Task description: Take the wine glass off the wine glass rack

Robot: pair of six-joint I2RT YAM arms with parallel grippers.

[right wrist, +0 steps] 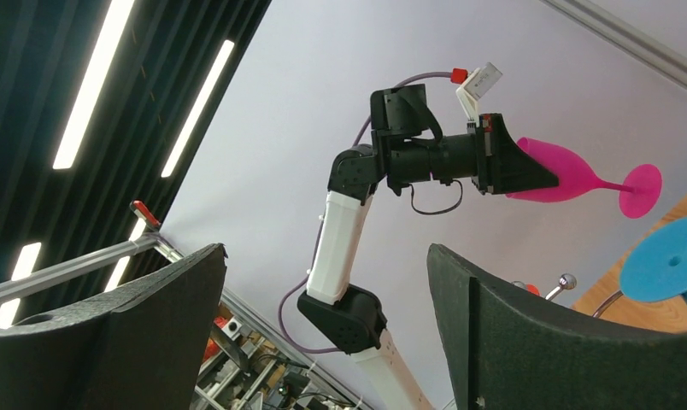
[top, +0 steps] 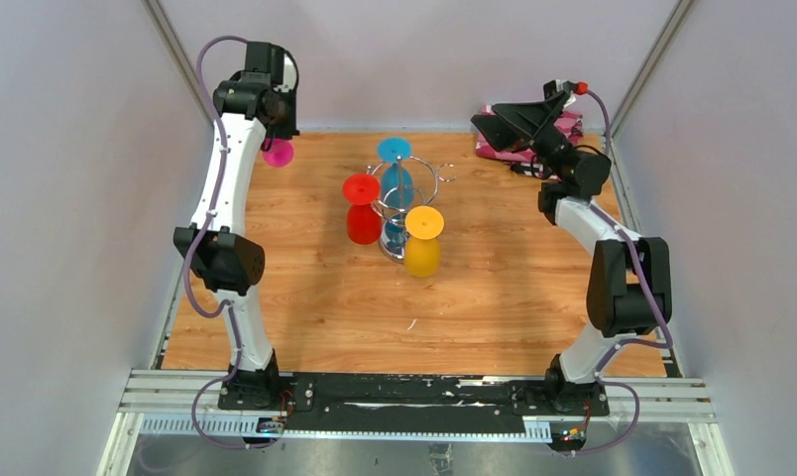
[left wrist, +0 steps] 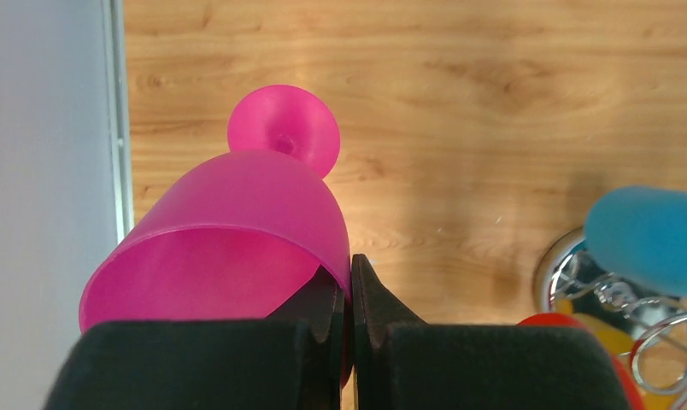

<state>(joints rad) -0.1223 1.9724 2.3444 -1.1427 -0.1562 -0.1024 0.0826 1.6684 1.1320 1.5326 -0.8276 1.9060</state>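
Left claw pinches the rim wall of the pink wine glass, held on its side over the far-left corner of the tabletop. It is well apart from the central wine glass rack, which carries a blue glass, a red glass and a yellow glass. Right claw is spread wide and points upward.

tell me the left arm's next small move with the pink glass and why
Probably lower the pink wine glass toward the table, tipping its foot down. The left fingers are shut on its rim, it lies sideways in the air, and it is already clear of the wine glass rack.
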